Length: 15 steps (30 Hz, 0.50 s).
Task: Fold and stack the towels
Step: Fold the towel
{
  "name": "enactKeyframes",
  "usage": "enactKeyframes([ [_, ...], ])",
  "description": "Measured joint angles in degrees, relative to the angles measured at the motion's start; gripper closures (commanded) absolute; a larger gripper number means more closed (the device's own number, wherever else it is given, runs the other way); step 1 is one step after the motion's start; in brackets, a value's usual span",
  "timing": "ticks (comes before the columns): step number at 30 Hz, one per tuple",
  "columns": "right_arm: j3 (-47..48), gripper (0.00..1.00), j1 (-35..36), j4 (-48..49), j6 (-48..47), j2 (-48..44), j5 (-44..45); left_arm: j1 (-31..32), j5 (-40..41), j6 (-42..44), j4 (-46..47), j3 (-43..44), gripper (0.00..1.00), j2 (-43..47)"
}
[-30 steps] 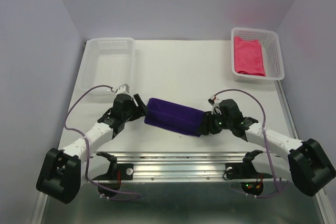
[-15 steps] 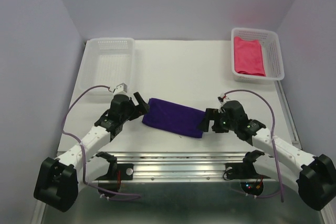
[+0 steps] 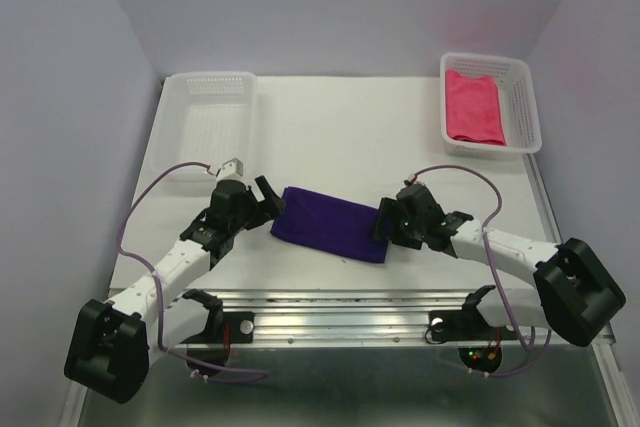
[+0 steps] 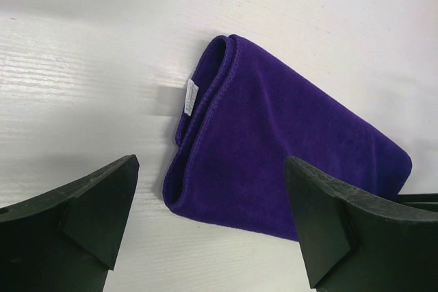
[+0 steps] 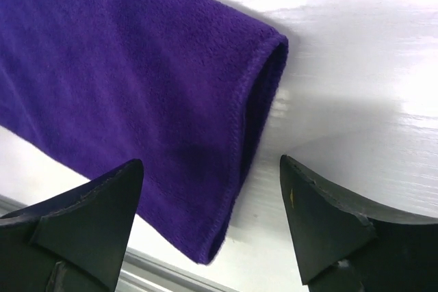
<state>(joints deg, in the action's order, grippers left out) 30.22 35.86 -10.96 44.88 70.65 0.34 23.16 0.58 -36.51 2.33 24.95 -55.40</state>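
A dark purple towel (image 3: 330, 225) lies folded into a long strip on the white table, between the two arms. Its white tag (image 4: 190, 95) shows at the left end. My left gripper (image 3: 271, 201) stands open at that end, with the towel's near corner (image 4: 205, 189) lying between the black fingers (image 4: 96, 210) and nothing pinched. At the right end my right gripper (image 3: 384, 231) is open too, its fingers (image 5: 328, 217) straddling the towel's hemmed edge (image 5: 239, 135) without closing on it. A magenta-pink towel (image 3: 473, 107) lies folded in the basket at the back right.
A white mesh basket (image 3: 528, 107) at the back right holds the pink towel. Another white mesh basket (image 3: 208, 119) stands at the back left with nothing visible in it. A metal rail (image 3: 340, 307) runs along the near table edge, close to the towel's right corner.
Both grippers opened and let go of the purple towel, which now lies flat. The left rose slightly. The right arm swung back in toward the towel's right end.
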Motion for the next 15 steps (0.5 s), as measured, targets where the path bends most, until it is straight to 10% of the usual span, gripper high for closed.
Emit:
enactKeyframes([
  [15,8.48,0.51,9.18,-2.43,8.83,11.37,15.72,0.00,-0.17,0.00,0.02,0.00,0.01,0.02],
])
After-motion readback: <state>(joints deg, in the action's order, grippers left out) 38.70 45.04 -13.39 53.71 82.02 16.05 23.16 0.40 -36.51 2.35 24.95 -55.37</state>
